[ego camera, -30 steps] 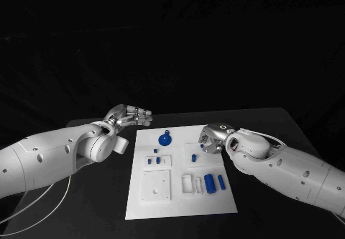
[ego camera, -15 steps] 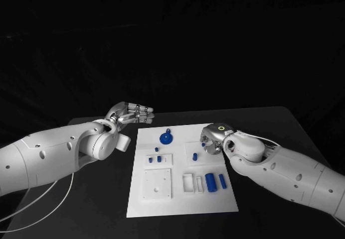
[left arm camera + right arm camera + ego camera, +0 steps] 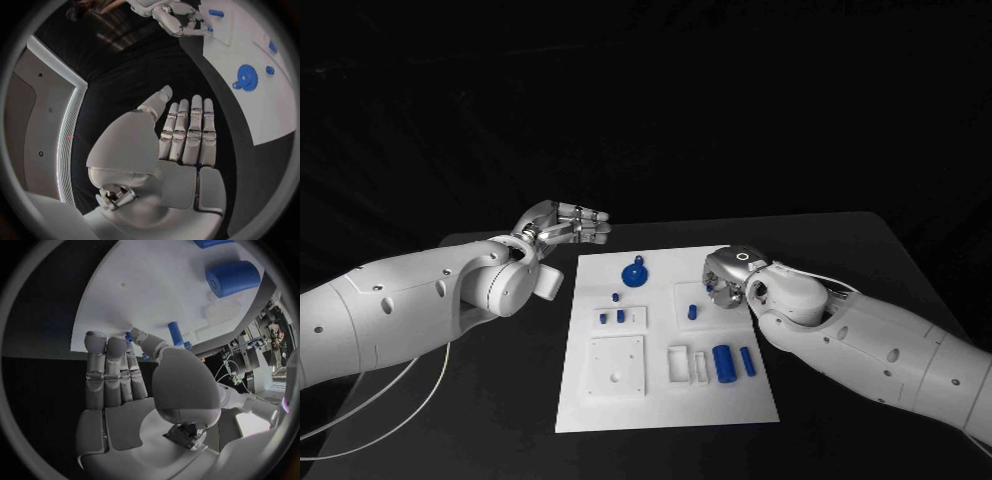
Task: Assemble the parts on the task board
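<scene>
The board [image 3: 668, 385] is lying in the middle of the black tabletop [image 3: 488, 420]. On it, seven blue parts are showing: a round disc [image 3: 635, 275] at the far end, a tiny peg [image 3: 615, 298], two small pins [image 3: 610, 318] side by side, a pin [image 3: 691, 313] beside the right hand, and a thick cylinder [image 3: 724, 364] with a slim bar [image 3: 747, 362] just right of it. The right hand [image 3: 723, 283] is resting over the board's right edge, fingertips pinching a small blue part [image 3: 129, 336]. The left hand [image 3: 567, 228] is hovering off the board's far left corner, fingers straight and together, holding nothing.
</scene>
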Robot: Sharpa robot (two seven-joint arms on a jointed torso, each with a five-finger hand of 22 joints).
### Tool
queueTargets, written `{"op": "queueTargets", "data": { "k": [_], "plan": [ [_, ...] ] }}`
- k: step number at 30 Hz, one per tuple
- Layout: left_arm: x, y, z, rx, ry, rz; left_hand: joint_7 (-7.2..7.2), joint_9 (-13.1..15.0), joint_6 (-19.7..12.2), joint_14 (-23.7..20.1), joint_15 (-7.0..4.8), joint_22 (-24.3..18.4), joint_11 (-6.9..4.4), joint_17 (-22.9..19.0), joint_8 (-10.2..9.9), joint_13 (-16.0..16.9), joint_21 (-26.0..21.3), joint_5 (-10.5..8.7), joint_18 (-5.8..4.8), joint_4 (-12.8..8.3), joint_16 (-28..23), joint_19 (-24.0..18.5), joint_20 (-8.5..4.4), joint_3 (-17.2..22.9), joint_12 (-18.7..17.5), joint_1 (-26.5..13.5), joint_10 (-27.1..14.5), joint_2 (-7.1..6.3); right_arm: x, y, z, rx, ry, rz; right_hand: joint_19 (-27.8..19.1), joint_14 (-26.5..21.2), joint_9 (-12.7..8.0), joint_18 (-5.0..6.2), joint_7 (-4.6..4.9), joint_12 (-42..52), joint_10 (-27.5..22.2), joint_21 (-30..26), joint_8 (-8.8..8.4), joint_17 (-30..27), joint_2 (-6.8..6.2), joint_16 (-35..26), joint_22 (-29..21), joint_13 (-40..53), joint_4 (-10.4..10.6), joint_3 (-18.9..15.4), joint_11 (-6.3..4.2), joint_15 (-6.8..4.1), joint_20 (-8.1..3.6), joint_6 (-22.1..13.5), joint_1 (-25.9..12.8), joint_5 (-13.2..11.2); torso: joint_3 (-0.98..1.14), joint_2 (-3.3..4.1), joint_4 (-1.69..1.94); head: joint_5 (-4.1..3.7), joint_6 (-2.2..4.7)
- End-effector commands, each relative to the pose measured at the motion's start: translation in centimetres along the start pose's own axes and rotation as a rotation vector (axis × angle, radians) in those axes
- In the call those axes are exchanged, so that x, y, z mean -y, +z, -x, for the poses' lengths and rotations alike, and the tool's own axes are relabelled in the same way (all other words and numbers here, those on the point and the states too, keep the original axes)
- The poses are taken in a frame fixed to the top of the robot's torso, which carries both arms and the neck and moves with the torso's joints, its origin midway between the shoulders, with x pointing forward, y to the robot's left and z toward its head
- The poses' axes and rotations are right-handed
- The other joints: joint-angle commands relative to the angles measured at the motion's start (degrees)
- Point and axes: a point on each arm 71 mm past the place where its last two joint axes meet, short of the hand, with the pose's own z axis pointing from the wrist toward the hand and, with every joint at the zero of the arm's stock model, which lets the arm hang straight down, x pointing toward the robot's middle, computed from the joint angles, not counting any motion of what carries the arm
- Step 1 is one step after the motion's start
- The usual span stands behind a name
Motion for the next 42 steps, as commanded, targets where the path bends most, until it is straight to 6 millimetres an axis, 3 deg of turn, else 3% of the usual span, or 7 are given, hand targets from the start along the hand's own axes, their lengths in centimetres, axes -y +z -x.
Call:
{"op": "queueTargets", "data": {
  "k": [1, 10, 16, 19, 24, 30, 42],
  "plan": [
    [0.3, 0.1, 0.0, 0.002, -0.008, -0.014, 0.07, 0.0, 0.2, -0.5, -0.06, -0.1, -0.12, -0.1, 0.0, 0.0, 0.1, 0.06, -0.66, -0.1, -0.2, 0.3, 0.04, 0.0, -0.1, -0.2, -0.4, 0.25, -0.2, 0.0, -0.2, -0.007, -0.011, 0.008, 2.3, 0.0, 0.1, -0.63, 0.02, -0.3, 0.7, 0.4, 0.15, 0.1, 0.76, 0.3, 3.1, 0.0, 0.1, -0.1, -0.12, -0.5, -0.61, 0.7, -0.1, -0.2, -0.03, 0.01, 0.03, 0.09, -0.12],
    [0.3, 0.1, -0.1, -0.003, -0.009, -0.013, 0.07, 0.0, 0.2, -0.5, -0.04, -0.5, -0.08, -0.1, 0.0, 0.0, 0.1, 0.04, -0.68, -0.1, -0.2, 0.4, 0.05, 0.0, -0.1, -0.2, -0.5, 0.25, -0.5, 0.2, -0.8, -0.027, -0.007, 0.015, 2.3, 0.0, 0.1, -0.94, -0.06, -0.3, 1.0, 0.6, 0.14, 0.2, 1.21, 0.3, 3.2, 0.0, -0.1, -0.4, -0.26, -0.68, -0.89, 1.0, -0.1, 0.0, -0.02, 0.01, -0.01, 0.14, -0.26],
    [0.3, 0.1, -0.1, -0.003, -0.009, -0.011, 0.06, 0.0, 0.2, -0.5, -0.03, -0.8, -0.06, -0.1, 0.0, 0.0, 0.1, 0.02, -0.68, -0.1, -0.2, 0.4, 0.06, -0.1, -0.1, -0.3, -0.6, 0.25, -0.5, 0.3, -0.9, -0.025, -0.009, 0.011, 2.3, 0.0, 0.1, -1.21, -0.17, -0.3, 1.7, 1.1, 0.19, 0.4, 2.27, 0.2, 3.3, 0.0, -0.4, -0.3, -0.49, -0.97, -1.14, 1.7, 0.0, 0.2, -0.02, 0.0, 0.03, 0.13, -0.31],
    [0.3, 0.1, -0.1, -0.003, -0.009, -0.011, 0.06, 0.0, 0.2, -0.5, -0.03, -0.8, -0.06, -0.1, 0.0, 0.0, 0.1, 0.02, -0.68, -0.1, -0.2, 0.4, 0.06, -0.1, -0.1, -0.3, -0.6, 0.25, -0.5, 0.3, -0.9, -0.008, -0.014, 0.005, 2.3, -0.1, 0.3, -1.69, -0.53, -0.3, 3.9, 2.0, 0.25, 0.5, 3.26, 0.1, 3.6, 0.2, -1.6, 0.8, -1.08, -1.77, -1.92, 3.5, 0.9, 0.3, -0.04, -0.04, -0.05, 0.16, -0.37],
    [0.4, 0.1, 0.0, -0.002, -0.008, -0.011, 0.06, 0.0, 0.2, -0.5, -0.03, -0.8, -0.06, -0.1, 0.0, 0.0, 0.1, 0.02, -0.68, -0.1, -0.2, 0.4, 0.06, -0.1, -0.1, -0.3, -0.6, 0.25, -0.6, 0.3, -0.7, 0.024, -0.015, -0.002, 2.2, 0.2, 0.4, -2.26, -0.95, -0.3, 5.4, 3.5, 0.18, 0.8, 3.82, -0.1, 3.7, 0.2, -2.8, 2.1, -1.56, -2.11, -2.46, 4.9, 0.5, -0.6, -0.03, -0.03, -0.01, 0.12, -0.4],
    [0.3, 0.2, 0.1, 0.0, -0.007, -0.011, 0.04, 0.0, 0.2, -0.5, -0.04, -1.0, -0.05, 0.0, 0.0, 0.0, 0.1, 0.0, -0.69, 0.0, -0.2, 0.4, 0.07, -0.2, -0.1, -0.3, -0.7, 0.29, -0.7, 0.2, -0.2, 0.087, -0.005, -0.01, 2.3, 0.6, 0.5, -2.83, -1.21, -0.3, 6.4, 6.4, 0.2, 1.0, 3.71, -0.5, 4.1, 0.2, -3.4, 3.0, -1.85, -2.53, -2.95, 5.7, 0.0, -0.6, -0.03, -0.06, -0.03, 0.19, -0.43],
    [0.2, 0.3, 0.6, 0.014, -0.002, -0.009, 0.02, 0.0, 0.3, -0.5, -0.05, -1.2, -0.05, -0.1, 0.0, 0.0, 0.2, 0.06, -0.69, -0.1, -0.2, 0.5, 0.04, -0.1, -0.1, -0.2, -0.7, 0.35, -0.6, -0.4, 1.4, 0.163, 0.061, -0.001, 2.0, 0.8, 0.5, -2.84, -1.25, -0.3, 6.5, 7.7, 0.18, 1.2, 3.49, -0.8, 4.3, 0.2, -3.3, 3.1, -1.89, -2.62, -3.1, 5.9, 0.2, -0.6, -0.04, -0.13, -0.1, 0.43, -0.48]
  ]
}}
